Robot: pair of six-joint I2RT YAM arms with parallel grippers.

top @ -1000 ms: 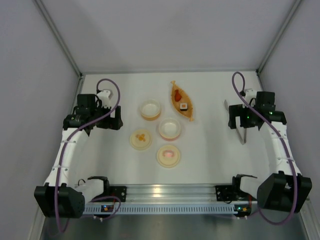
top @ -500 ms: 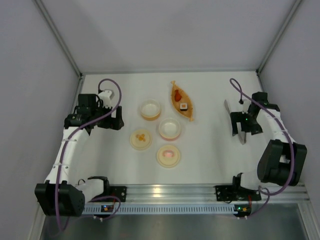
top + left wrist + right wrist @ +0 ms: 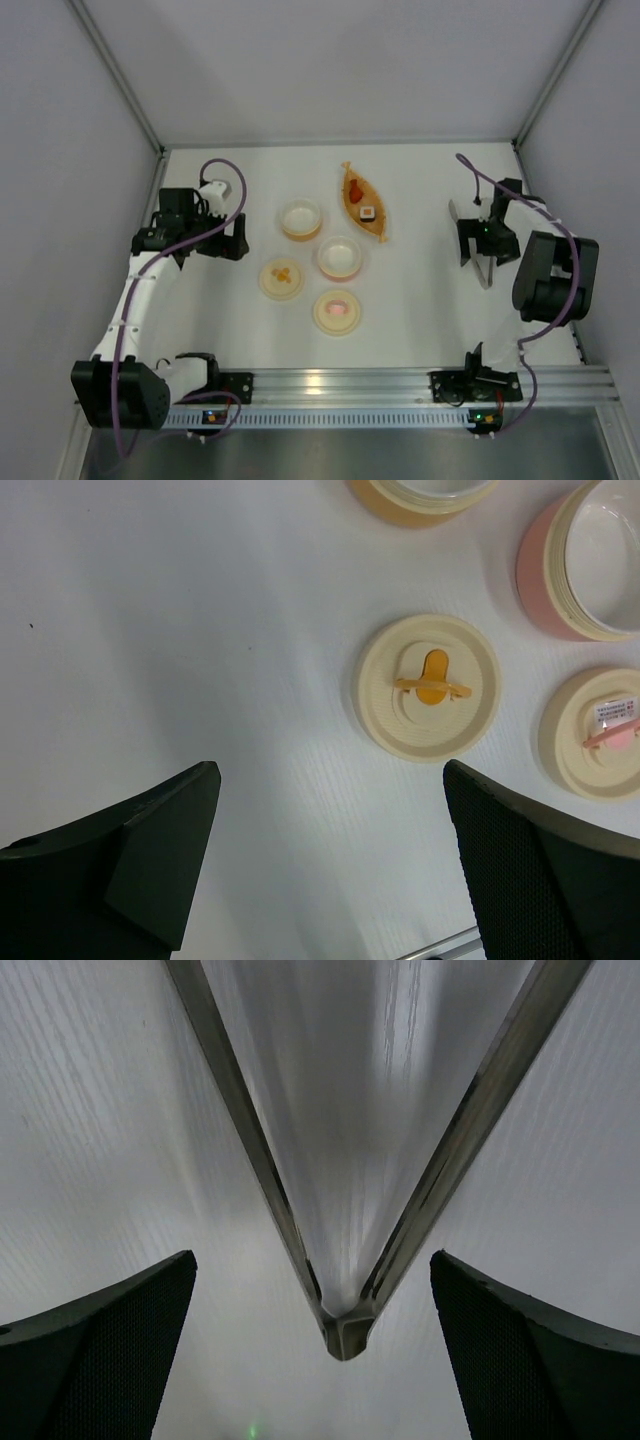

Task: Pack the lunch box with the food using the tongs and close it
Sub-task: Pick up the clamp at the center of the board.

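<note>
The left tool is held wide open and empty above the counter, near a cream lid with an orange handle. To its right, an orange tub and a pink tub stand uncovered beside a second cream lid. The 2 food pieces, a reddish-orange lump and a white roll, are seen in the boat-shaped dish. Farthest right, the right tool is spread fully over the tongs, which lie ungripped on the counter, their joined end between the fingers.

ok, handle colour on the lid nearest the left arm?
Orange handle on a cream lid; left wrist view shows it best.
</note>
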